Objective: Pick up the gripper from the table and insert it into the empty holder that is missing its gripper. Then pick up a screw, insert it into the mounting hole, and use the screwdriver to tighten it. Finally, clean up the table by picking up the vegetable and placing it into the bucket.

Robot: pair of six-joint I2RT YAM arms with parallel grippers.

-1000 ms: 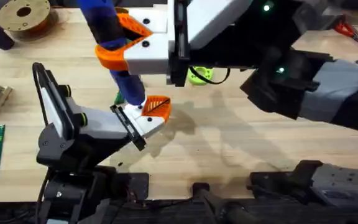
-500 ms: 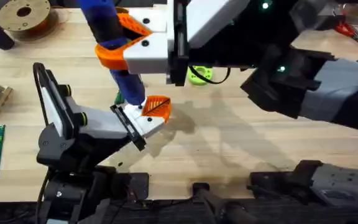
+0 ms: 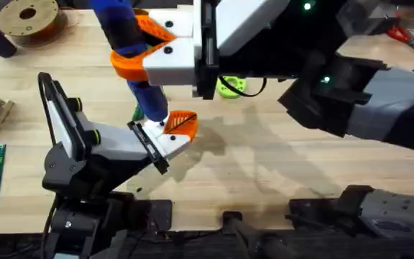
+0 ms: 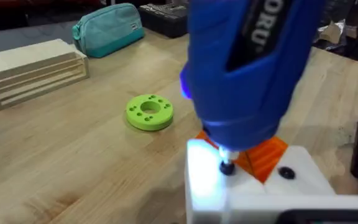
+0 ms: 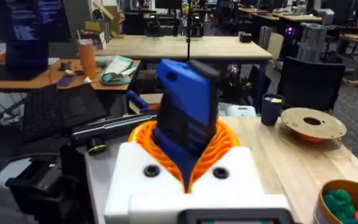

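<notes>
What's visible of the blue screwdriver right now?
The screwdriver is a blue cylindrical plastic body with white lettering, standing near upright. The right gripper clamps it between orange ribbed pads. Its thin metal bit points down onto the white holder, beside the orange gripper. A light glows at its nose.

Glossy blue plastic screwdriver [image 4: 247,68]; matt white plastic holder [image 4: 253,193]; wood-grain table [image 4: 73,168].

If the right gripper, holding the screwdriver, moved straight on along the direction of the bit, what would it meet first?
The bit of the screwdriver, clamped in the right gripper, already seems seated on a screw in the white holder, so it would probably meet that holder first; exact contact is unclear.
</notes>
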